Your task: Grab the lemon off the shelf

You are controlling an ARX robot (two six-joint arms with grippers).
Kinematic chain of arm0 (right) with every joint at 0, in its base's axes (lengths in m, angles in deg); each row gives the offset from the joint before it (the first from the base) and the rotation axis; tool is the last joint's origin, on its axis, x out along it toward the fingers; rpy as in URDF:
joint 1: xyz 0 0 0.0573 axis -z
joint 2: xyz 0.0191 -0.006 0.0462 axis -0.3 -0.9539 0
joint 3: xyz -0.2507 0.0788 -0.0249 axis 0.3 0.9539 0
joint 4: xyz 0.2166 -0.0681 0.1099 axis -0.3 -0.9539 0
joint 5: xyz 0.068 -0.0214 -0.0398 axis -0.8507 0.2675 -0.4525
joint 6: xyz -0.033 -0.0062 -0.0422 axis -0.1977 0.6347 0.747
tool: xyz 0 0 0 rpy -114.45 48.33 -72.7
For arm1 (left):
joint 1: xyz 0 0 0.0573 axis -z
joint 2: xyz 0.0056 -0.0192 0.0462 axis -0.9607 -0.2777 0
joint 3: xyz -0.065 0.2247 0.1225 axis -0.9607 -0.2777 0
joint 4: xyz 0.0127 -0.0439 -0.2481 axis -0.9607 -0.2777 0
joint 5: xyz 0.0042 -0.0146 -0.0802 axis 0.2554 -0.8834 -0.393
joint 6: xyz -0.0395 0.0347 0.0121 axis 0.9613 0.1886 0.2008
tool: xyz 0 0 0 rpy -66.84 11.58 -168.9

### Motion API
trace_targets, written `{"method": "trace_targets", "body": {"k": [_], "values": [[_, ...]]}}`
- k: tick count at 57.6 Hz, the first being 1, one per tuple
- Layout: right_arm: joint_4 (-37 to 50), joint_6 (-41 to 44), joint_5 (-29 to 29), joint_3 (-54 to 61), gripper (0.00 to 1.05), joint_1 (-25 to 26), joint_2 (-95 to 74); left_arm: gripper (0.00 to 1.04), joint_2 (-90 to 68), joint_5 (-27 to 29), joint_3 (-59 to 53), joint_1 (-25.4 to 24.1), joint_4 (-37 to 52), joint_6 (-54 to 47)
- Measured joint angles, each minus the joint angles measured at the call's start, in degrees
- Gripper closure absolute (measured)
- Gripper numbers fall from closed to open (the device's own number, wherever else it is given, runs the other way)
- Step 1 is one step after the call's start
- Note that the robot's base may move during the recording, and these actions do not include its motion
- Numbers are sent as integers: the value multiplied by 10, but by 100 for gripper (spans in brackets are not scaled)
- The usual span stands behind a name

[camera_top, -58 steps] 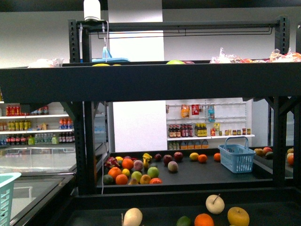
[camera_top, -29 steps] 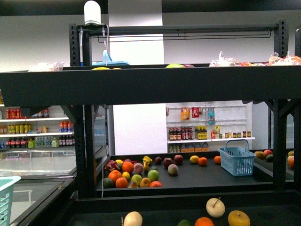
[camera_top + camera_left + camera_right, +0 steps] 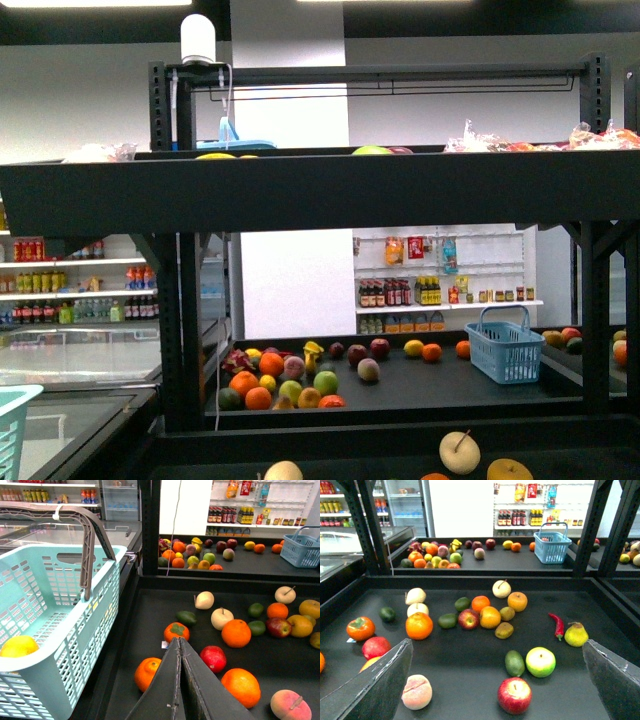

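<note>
The shelf is a black tiered rack (image 3: 320, 195); its lower deck (image 3: 470, 680) holds scattered fruit. A bright yellow lemon-like fruit (image 3: 18, 646) lies in the teal basket (image 3: 60, 605) beside the deck; I see no nub on it. No plain lemon shows for certain on the near deck. My left gripper (image 3: 178, 641) is shut and empty, above the deck (image 3: 145, 615) between an orange (image 3: 148, 672) and a red fruit (image 3: 213, 658). My right gripper (image 3: 497, 644) is wide open and empty over the deck, above a red apple (image 3: 514, 695). Neither gripper shows in the front view.
Yellow-orange apple-like fruits (image 3: 517, 601), oranges (image 3: 419, 625), a yellow pear (image 3: 576, 635), a green apple (image 3: 540, 661) and a chilli (image 3: 558, 625) lie on the deck. A farther rack holds a fruit pile (image 3: 285, 378) and a blue basket (image 3: 505, 348). Wall shelves of bottles (image 3: 420, 292) stand behind.
In the front view the whole scene has slid downward; the near deck's fruit is now almost out of the bottom edge and the rack's top beam shows lower.
</note>
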Motion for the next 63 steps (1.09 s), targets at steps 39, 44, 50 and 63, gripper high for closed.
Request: {"method": "trace_targets", "body": {"k": [39,44,50,63], "values": [[0,0,0,0,2,0,0,102,124,0,-62,0,-59,0],[0,0,0,0,2,0,0,100,126,0,-62,0,-58,0],[0,0,0,0,2,0,0,80,126,0,-62,0,-58,0],[0,0,0,0,2,0,0,38,126,0,-62,0,-58,0]]}}
